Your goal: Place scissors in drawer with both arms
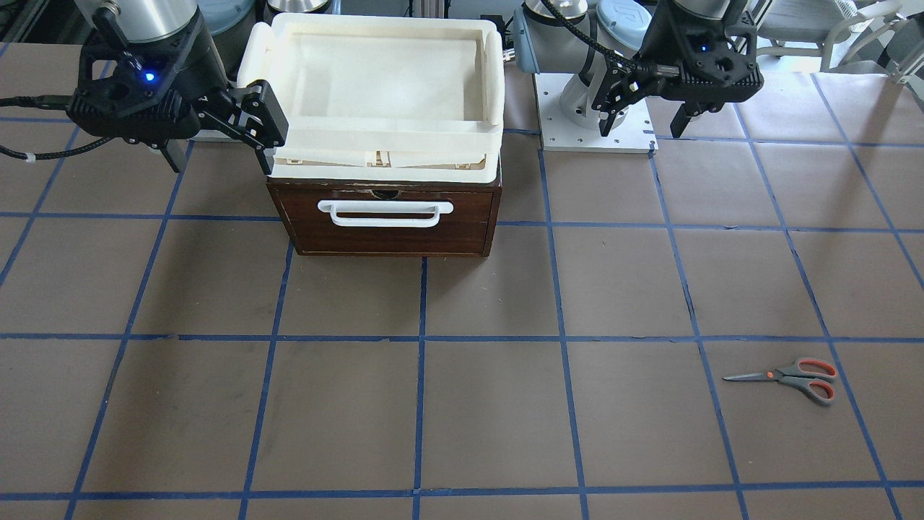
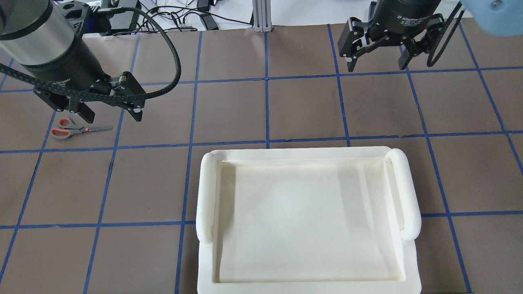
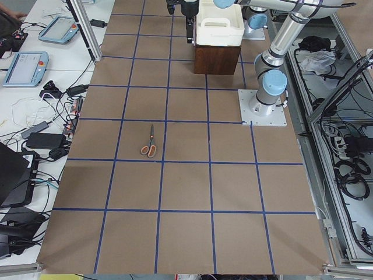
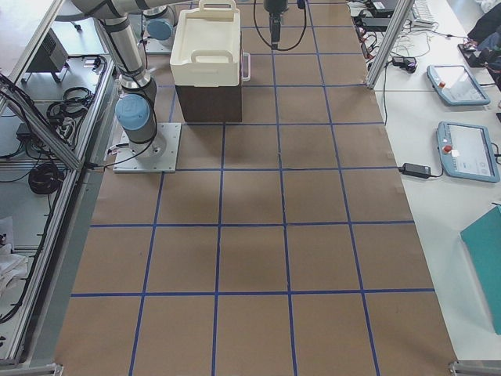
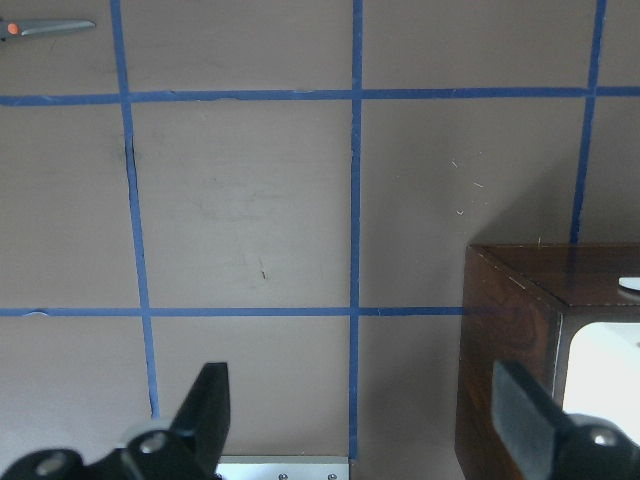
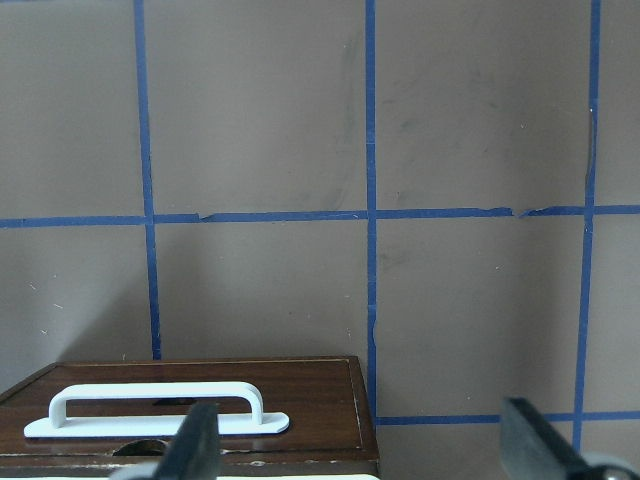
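Front-facing view: the drawer [image 1: 393, 230] is shut, its dark front flush in its box, with the white handle [image 1: 390, 212] across it. A cream tray [image 1: 494, 87] sits on top of the box. The scissors [image 1: 792, 377] lie flat on the worktop [image 1: 505, 412], closed, blades pointing to the view's left, well apart from the drawer. The left gripper [image 1: 641, 124] hangs above the worktop with jaws spread, holding nothing. The right gripper [image 1: 220, 150] is just beside the tray's edge, jaws spread and empty.

Overhead view: the scissors [image 2: 74, 129] lie well off to the side of the left gripper [image 2: 112, 115]. The right gripper [image 2: 376, 64] hangs over bare worktop beyond the tray [image 2: 205, 196].

Left side view: the scissors [image 3: 150, 143] lie alone in a taped square, well apart from the drawer box [image 3: 217, 59].

Right side view: the drawer box [image 4: 207, 103] stands with the tray on it.

Left wrist view: jaws spread. A blade of the scissors [image 5: 52, 27] shows at the top left corner, and a corner of the drawer box [image 5: 515, 350] at the right.

Right wrist view: jaws spread at the side edge of the drawer box, one finger out over bare worktop.
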